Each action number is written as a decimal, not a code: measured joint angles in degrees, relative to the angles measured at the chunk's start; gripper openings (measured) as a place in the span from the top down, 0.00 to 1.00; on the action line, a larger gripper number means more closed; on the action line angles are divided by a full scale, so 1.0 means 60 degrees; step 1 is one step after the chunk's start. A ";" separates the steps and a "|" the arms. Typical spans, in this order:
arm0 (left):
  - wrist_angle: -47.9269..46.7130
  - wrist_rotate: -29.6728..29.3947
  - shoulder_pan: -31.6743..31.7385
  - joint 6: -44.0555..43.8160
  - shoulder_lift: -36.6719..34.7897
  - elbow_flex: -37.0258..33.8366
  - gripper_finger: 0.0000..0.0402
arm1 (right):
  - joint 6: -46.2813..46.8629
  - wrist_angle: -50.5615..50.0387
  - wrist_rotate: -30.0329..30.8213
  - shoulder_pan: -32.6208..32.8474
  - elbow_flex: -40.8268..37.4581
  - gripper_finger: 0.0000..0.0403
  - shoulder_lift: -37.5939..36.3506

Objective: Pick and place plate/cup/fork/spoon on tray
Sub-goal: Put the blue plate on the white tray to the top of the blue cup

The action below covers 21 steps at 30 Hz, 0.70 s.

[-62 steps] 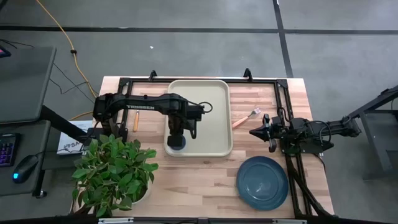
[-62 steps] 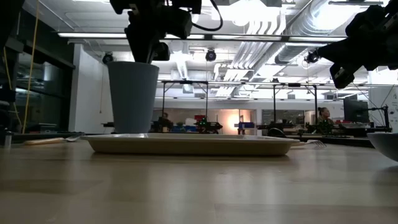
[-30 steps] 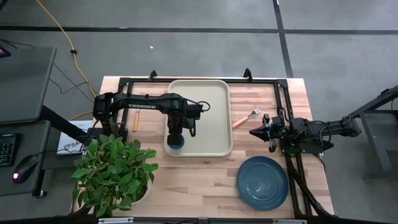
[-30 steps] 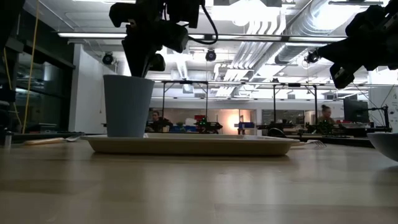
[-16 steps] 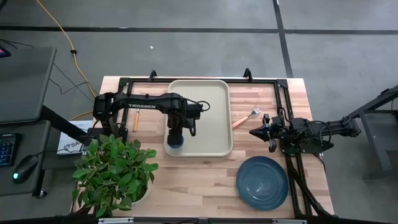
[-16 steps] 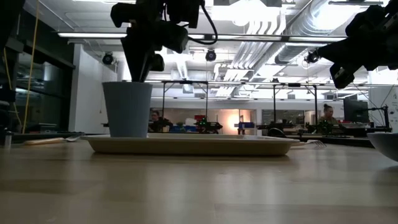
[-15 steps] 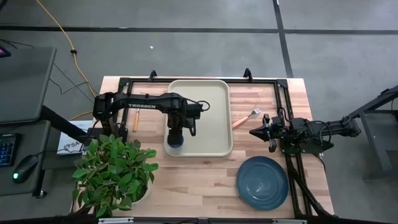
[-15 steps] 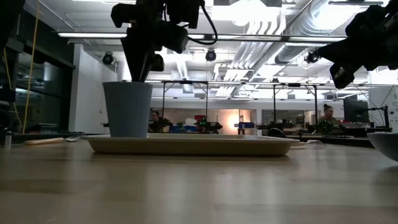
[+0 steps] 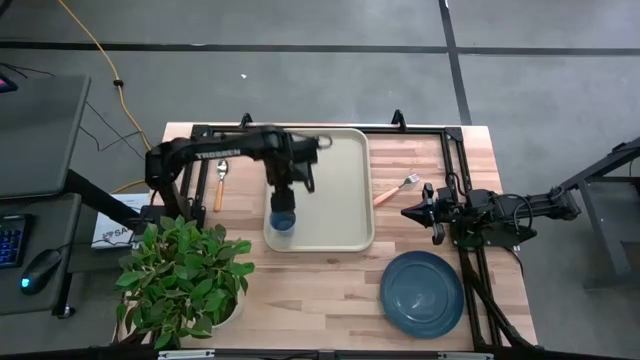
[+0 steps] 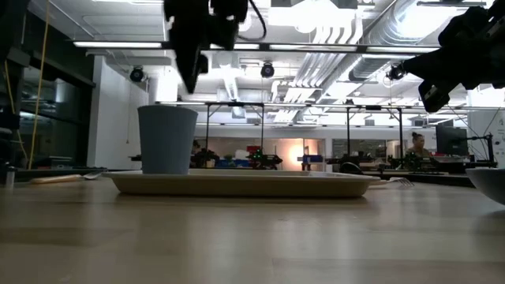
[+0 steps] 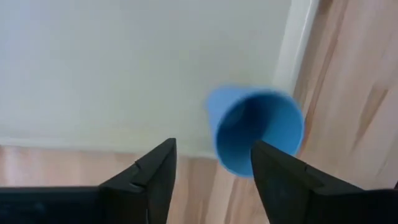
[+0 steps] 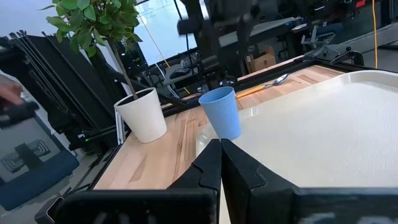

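The blue cup (image 9: pixel 283 221) stands upright on its base in the near left corner of the beige tray (image 9: pixel 335 170). My left gripper (image 11: pixel 214 177) hangs open above the cup (image 10: pixel 167 140), clear of its rim, with the cup's mouth (image 11: pixel 255 130) below and between the fingers. The dark-blue plate (image 9: pixel 421 293) lies on the table at the near right. The fork (image 9: pixel 396 190) lies right of the tray, and the spoon (image 9: pixel 220 185) lies left of it. My right gripper (image 9: pixel 425 213) waits shut above the table's right side.
A potted plant (image 9: pixel 185 280) in a white pot (image 12: pixel 143 115) stands at the table's near left corner. A black frame (image 9: pixel 300 130) runs along the table's far edge. Bare tray surface lies to the right of and beyond the cup.
My left gripper has opened and let go of the cup, then risen and drawn back toward the table's far edge. The cup stays standing upright on the tray's near left corner.
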 joint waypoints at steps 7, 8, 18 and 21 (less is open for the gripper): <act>0.4387 0.0000 0.0332 -0.1333 -0.2287 -0.0473 0.52 | 0.0000 0.0002 0.0002 0.0002 0.0001 1.00 0.0000; 0.5296 -0.0005 0.0309 -0.1528 -0.2751 -0.0862 0.52 | 0.0000 0.0002 0.0001 0.0000 -0.0001 1.00 0.0000; 1.3542 -0.0351 -0.0053 -0.4007 -0.6712 -0.6429 0.53 | 0.0198 0.0607 0.0592 0.0000 -0.0019 1.00 0.0012; 1.5135 -0.0806 -0.0176 -0.4559 -0.7438 -0.7675 0.53 | 0.1293 0.2503 0.1065 -0.0004 -0.0019 1.00 0.0033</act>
